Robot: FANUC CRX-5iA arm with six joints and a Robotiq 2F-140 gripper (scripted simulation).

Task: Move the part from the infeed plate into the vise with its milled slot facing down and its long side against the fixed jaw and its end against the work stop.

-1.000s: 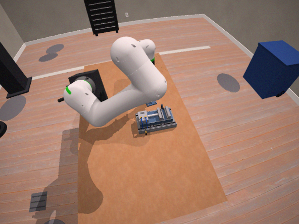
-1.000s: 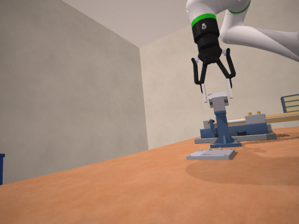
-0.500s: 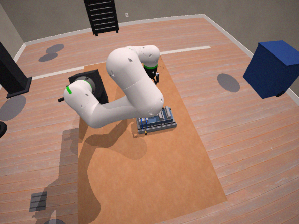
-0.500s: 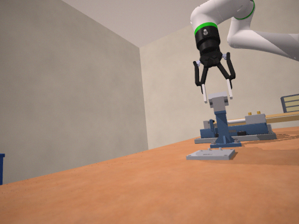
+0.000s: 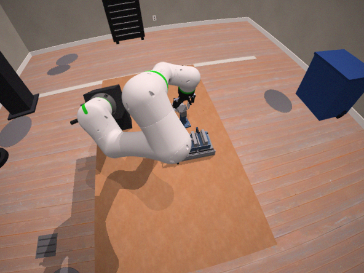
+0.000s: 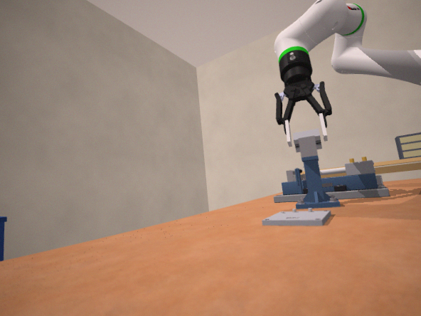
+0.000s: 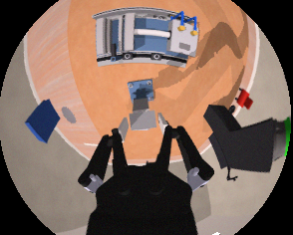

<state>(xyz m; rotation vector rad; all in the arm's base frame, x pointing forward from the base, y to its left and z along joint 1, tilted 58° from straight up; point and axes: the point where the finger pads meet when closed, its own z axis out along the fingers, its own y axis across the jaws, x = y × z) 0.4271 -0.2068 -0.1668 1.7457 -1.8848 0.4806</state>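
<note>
The part [image 6: 308, 143], a grey block, rests on top of the blue V-block stand [image 6: 314, 183]. My gripper [image 6: 306, 137] hangs straight above it, open, with one white fingertip on each side of the block's upper edge and a small gap on both sides. The wrist view shows the part [image 7: 143, 118] between the fingertips, over the V-block [image 7: 142, 92]. The grey infeed plate [image 6: 296, 218] lies bare in front of the stand. The vise [image 6: 341, 183] stands behind it with its jaws open. The top view shows the gripper [image 5: 183, 102] above the V-block [image 5: 185, 121], beside the vise [image 5: 201, 142].
The arm's big white elbow [image 5: 154, 120] hangs high over the table, hiding part of the vise in the top view. The black robot base [image 5: 107, 104] sits at the table's left edge. A blue bin [image 5: 333, 83] and a black rack [image 5: 123, 12] stand on the floor, away from the table.
</note>
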